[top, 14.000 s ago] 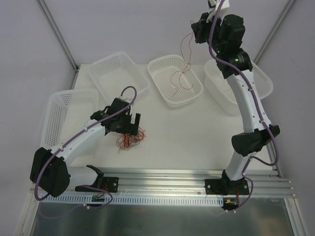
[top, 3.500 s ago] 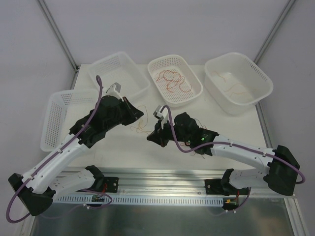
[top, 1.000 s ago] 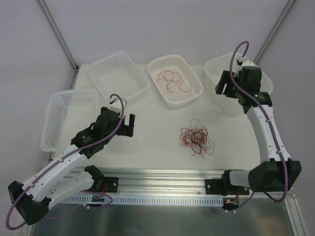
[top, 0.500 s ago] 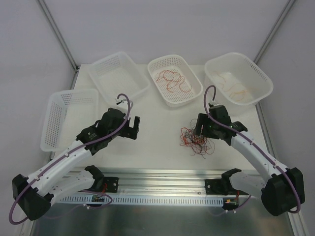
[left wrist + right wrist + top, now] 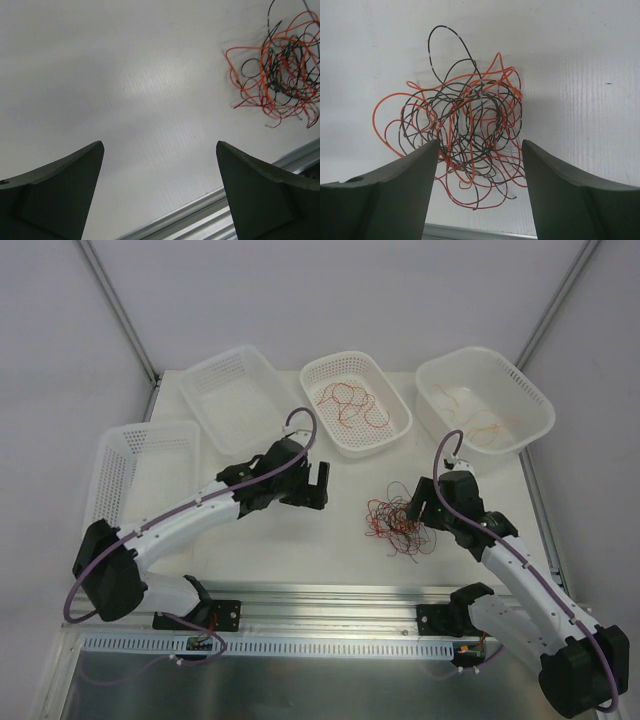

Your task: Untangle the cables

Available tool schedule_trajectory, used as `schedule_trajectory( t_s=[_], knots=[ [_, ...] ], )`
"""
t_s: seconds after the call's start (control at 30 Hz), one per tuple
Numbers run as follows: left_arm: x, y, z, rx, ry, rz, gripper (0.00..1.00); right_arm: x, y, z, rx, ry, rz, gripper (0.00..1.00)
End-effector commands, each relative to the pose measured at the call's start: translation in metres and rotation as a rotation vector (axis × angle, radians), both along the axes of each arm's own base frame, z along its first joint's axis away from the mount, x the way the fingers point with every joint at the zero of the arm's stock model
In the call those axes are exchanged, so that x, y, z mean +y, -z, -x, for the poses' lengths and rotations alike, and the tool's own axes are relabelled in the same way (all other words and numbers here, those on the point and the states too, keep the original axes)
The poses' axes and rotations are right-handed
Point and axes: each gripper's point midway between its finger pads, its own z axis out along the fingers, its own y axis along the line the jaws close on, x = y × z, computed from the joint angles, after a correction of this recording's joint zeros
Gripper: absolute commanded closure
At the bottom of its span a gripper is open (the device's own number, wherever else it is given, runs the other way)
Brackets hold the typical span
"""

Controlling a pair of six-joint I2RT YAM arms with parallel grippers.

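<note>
Thin wiry cables (image 5: pixel 470 120) in loose round tangle; left tool (image 5: pixel 159 146), right tool (image 5: pixel 480 144) spread

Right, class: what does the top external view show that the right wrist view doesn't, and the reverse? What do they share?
Only top external: the white baskets, separated cables in the middle one, and the open left end effector. Only right wrist: individual black, orange and red loops. Both: the tangle on the table, with the open right end effector close to it.
</note>
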Motion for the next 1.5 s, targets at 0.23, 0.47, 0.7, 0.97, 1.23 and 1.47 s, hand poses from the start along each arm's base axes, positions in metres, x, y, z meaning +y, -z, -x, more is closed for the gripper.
schedule_trajectory(
  t_s=[0.23, 0.47, 0.7, 0.97, 1.23, 1.47],
  knots=[
    [-0.114, -0.002, -0.045, 0.119, -0.051, 0.165, 0.1, 0.011, 0.002, -0.009, -0.071, -0.034, -0.065, 0.28],
    [-0.164, 0.029, -0.04, 0.217, 0.041, 0.166, 0.26, 0.019, 0.013, -0.012, -0.058, -0.069, -0.083, 0.28],
    [-0.176, 0.048, -0.03, 0.267, 0.078, 0.158, 0.37, 0.022, 0.022, -0.013, -0.046, -0.084, -0.083, 0.28],
    [-0.178, 0.053, -0.026, 0.267, 0.079, 0.157, 0.83, 0.031, 0.035, -0.012, 0.001, -0.111, -0.107, 0.28],
    [-0.172, 0.05, -0.026, 0.245, 0.077, 0.152, 1.0, 0.033, 0.049, -0.01, 0.051, -0.114, -0.104, 0.32],
    [-0.135, 0.0, -0.033, 0.094, 0.011, 0.169, 1.0, 0.03, 0.067, -0.005, 0.15, -0.097, -0.072, 0.82]
  ],
)
